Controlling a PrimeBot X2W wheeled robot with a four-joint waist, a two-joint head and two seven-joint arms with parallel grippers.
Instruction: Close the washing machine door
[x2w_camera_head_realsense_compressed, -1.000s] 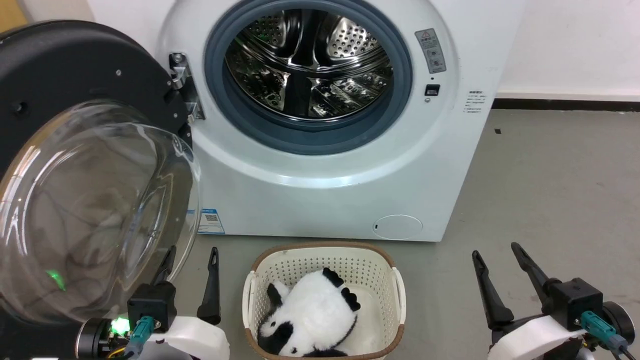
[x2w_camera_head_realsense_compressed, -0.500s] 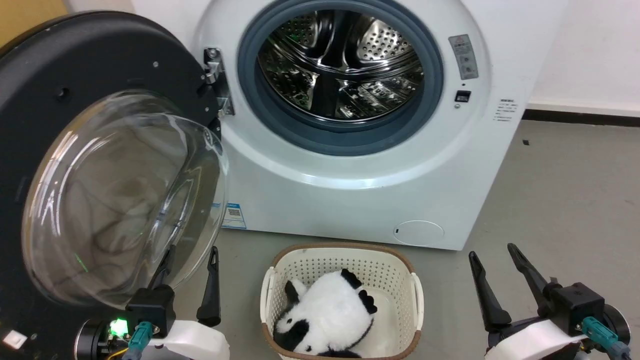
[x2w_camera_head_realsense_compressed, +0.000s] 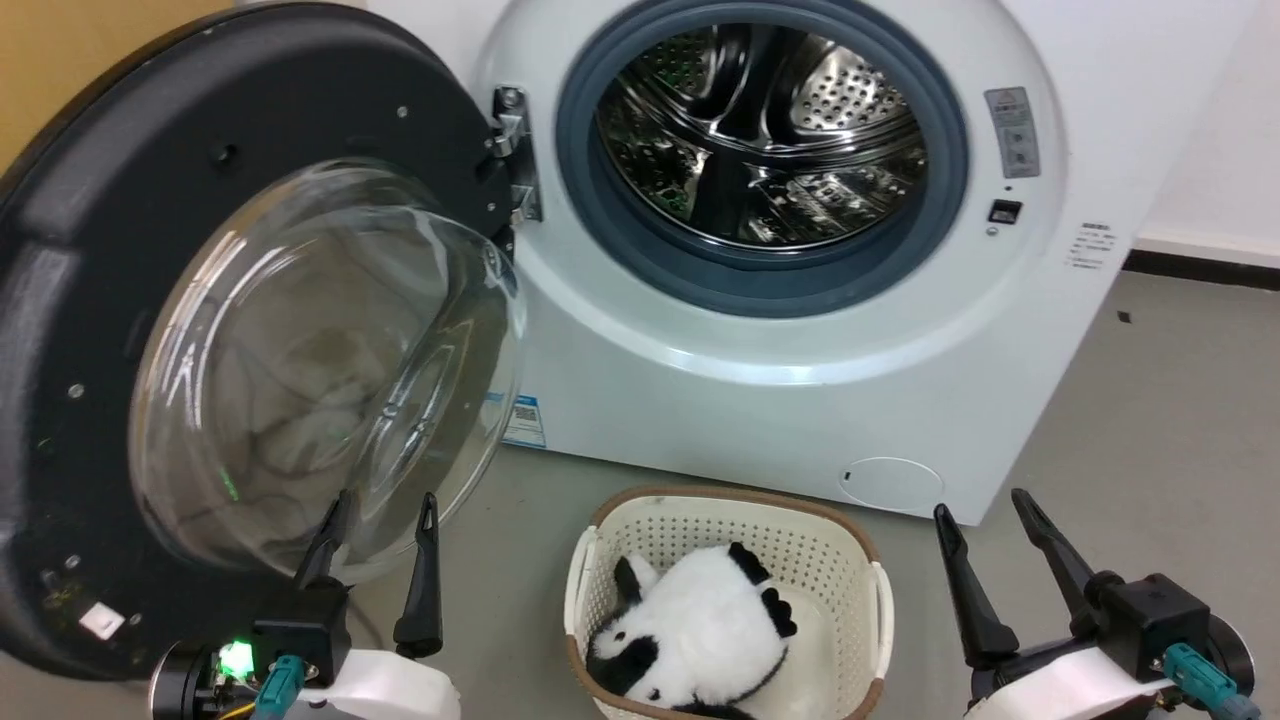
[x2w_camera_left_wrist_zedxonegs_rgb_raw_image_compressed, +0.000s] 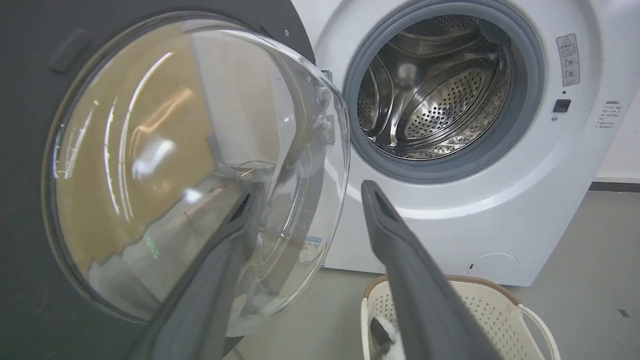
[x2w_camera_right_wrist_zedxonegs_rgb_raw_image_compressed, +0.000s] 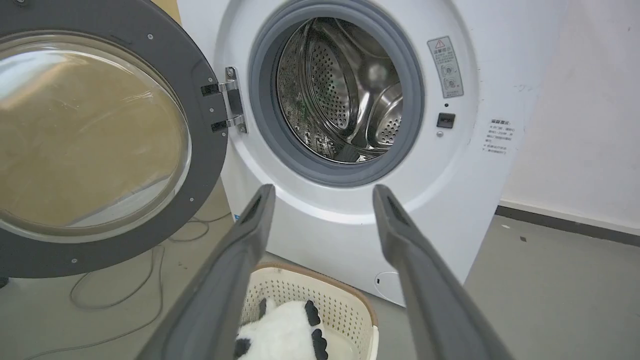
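Note:
The washing machine door (x2w_camera_head_realsense_compressed: 90, 300) stands wide open at the left, its matte black inner face and bulging glass bowl (x2w_camera_head_realsense_compressed: 330, 370) turned toward me, hinged (x2w_camera_head_realsense_compressed: 515, 150) to the white washing machine (x2w_camera_head_realsense_compressed: 800, 400). The steel drum (x2w_camera_head_realsense_compressed: 765, 130) lies exposed. My left gripper (x2w_camera_head_realsense_compressed: 380, 510) is open at the lower left, its fingertips just below the glass bowl; in the left wrist view the door (x2w_camera_left_wrist_zedxonegs_rgb_raw_image_compressed: 30, 150) is seen behind the left finger (x2w_camera_left_wrist_zedxonegs_rgb_raw_image_compressed: 220, 260). My right gripper (x2w_camera_head_realsense_compressed: 985, 510) is open at the lower right, apart from the machine (x2w_camera_right_wrist_zedxonegs_rgb_raw_image_compressed: 350, 220) and the door (x2w_camera_right_wrist_zedxonegs_rgb_raw_image_compressed: 205, 150).
A cream basket (x2w_camera_head_realsense_compressed: 870, 590) holding a black-and-white plush panda (x2w_camera_head_realsense_compressed: 700, 630) stands on the grey floor between my grippers, in front of the machine. A cable (x2w_camera_right_wrist_zedxonegs_rgb_raw_image_compressed: 100, 295) lies on the floor under the door. A white wall (x2w_camera_right_wrist_zedxonegs_rgb_raw_image_compressed: 575, 125) rises at the right.
The head camera has turned left, so the machine, door and basket have shifted right in view. Both grippers stay open at the bottom corners.

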